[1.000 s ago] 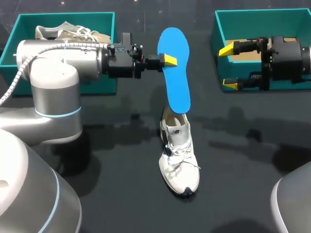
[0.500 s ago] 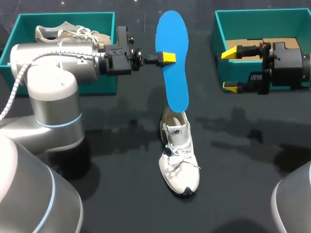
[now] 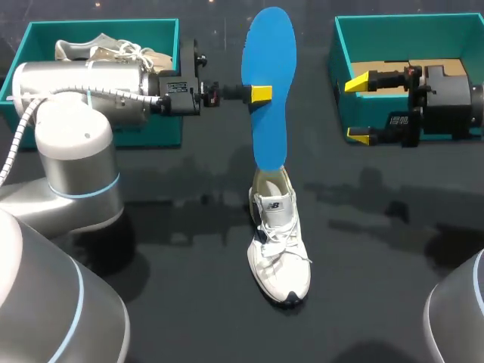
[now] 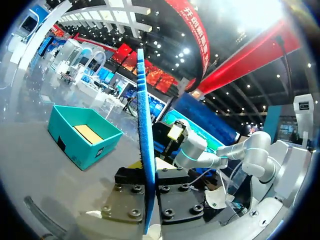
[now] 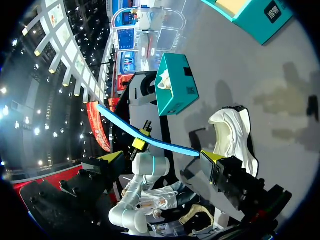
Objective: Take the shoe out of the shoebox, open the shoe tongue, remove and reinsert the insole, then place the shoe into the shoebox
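Far to the left of the shoe (image 3: 278, 242), a teal shoebox (image 3: 98, 23) holds a second shoe (image 3: 98, 49). The shoe itself stands out on the dark bench (image 3: 189, 265), so the taking-out step looks done. The blue insole (image 3: 270, 76) is also out, hanging upright with its lower end just above the shoe's heel opening; whether it touches the collar I cannot tell. I judge the removal as good as complete. Putting the insole back in and boxing the shoe remain. The tongue's state is hard to read from here.

The left arm comes in level from the shoe's left, its forearm horizontal and its wrist pointing sideways. The left pincer (image 3: 261, 93) is clenched on the insole's edge partway down its length, well above the shoe. To the shoe's right, the right pincer (image 3: 357, 109) hangs released and holding nothing, its fingers spread wide, at the near wall of a second teal shoebox (image 3: 408, 21)
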Available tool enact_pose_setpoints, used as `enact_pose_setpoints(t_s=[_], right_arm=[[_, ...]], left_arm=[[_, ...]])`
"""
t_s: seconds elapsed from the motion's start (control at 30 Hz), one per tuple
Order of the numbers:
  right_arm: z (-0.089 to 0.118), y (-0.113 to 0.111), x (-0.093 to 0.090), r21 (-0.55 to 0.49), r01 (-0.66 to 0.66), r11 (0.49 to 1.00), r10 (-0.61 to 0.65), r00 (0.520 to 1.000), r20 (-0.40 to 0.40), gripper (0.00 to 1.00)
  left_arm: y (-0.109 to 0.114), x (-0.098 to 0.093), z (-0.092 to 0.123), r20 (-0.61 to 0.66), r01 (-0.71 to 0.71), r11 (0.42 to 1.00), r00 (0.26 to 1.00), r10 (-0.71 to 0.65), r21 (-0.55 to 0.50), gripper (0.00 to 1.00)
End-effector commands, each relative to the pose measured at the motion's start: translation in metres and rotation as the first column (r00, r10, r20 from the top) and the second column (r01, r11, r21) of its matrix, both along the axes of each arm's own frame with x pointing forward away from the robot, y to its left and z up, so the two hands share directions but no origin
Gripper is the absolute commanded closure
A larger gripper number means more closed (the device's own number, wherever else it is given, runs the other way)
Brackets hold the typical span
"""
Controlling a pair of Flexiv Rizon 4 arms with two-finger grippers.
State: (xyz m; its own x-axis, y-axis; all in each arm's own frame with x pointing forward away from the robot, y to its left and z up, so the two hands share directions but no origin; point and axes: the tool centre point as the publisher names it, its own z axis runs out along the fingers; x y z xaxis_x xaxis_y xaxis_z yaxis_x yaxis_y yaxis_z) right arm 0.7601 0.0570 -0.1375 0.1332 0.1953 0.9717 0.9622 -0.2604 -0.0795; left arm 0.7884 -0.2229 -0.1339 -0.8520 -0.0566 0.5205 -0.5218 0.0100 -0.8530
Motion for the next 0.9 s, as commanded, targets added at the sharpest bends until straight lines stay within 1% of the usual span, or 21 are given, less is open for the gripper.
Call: enact_pose_setpoints(t_s=[0.03,0.13,0.2,0.37,0.47,0.7,0.9], right_arm=[[-0.0001,0.0019,0.0007,-0.002,0.001,1.000,-0.001,1.000,-0.001,0.00],[-0.0001,0.0019,0.0007,-0.002,0.001,1.000,-0.001,1.000,-0.001,0.00],[-0.0001,0.0019,0.0007,-0.002,0.001,1.000,-0.001,1.000,-0.001,0.00],[-0.0001,0.0019,0.0007,-0.002,0.001,1.000,-0.001,1.000,-0.001,0.00],[-0.0001,0.0019,0.0007,-0.002,0.001,1.000,-0.001,1.000,-0.001,0.00],[-0.0001,0.0019,0.0007,-0.002,0.001,1.000,-0.001,1.000,-0.001,0.00],[-0.0001,0.0019,0.0007,-0.002,0.001,1.000,-0.001,1.000,-0.001,0.00]], left_arm=[[0.0011,-0.0016,-0.0001,0.080,0.002,1.000,0.997,-0.001,-0.012,1.00],[0.0008,-0.0034,-0.0017,0.178,-0.011,1.000,0.984,0.014,-0.020,1.00],[0.0008,-0.0042,-0.0029,0.222,0.000,1.000,0.975,0.003,-0.011,1.00],[-0.0001,-0.0038,-0.0076,0.364,-0.015,1.000,0.931,0.013,0.002,1.00],[-0.0001,-0.0038,-0.0067,0.426,-0.012,1.000,0.905,0.008,0.006,1.00],[0.0002,-0.0031,-0.0067,0.586,-0.013,1.000,0.811,0.003,0.012,1.00],[0.0011,-0.0004,-0.0057,0.718,-0.004,1.000,0.696,-0.012,0.020,1.00]])
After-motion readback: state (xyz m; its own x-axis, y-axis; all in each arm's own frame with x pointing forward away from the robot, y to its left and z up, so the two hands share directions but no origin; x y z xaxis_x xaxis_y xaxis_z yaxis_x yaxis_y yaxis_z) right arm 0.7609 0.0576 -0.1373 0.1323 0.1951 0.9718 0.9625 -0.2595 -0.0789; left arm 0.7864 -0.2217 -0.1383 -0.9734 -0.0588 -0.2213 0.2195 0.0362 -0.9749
